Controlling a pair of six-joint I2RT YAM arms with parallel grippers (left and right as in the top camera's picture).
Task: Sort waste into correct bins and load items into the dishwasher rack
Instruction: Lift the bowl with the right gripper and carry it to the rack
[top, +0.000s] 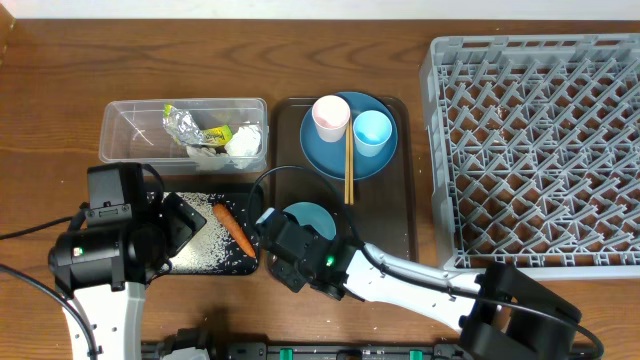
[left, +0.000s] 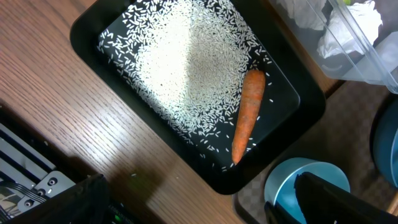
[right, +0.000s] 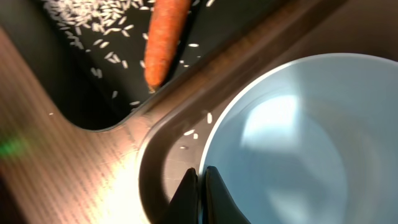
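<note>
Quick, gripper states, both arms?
Left gripper: open, holding nothing, above the black tray.
Right gripper: jaws shut on the pale-blue bowl's rim.

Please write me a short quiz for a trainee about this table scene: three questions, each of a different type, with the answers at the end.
1. Multiple choice: where does the carrot lie?
A. in the clear tub
B. in the black tray
C. on the brown tray

2. True or false: the pale-pink cup and the light-blue cup both stand on the dark-blue plate.

3. Fill in: the right end effector is shut on the rim of the ____.

Key
1. B
2. True
3. pale-blue bowl
</note>
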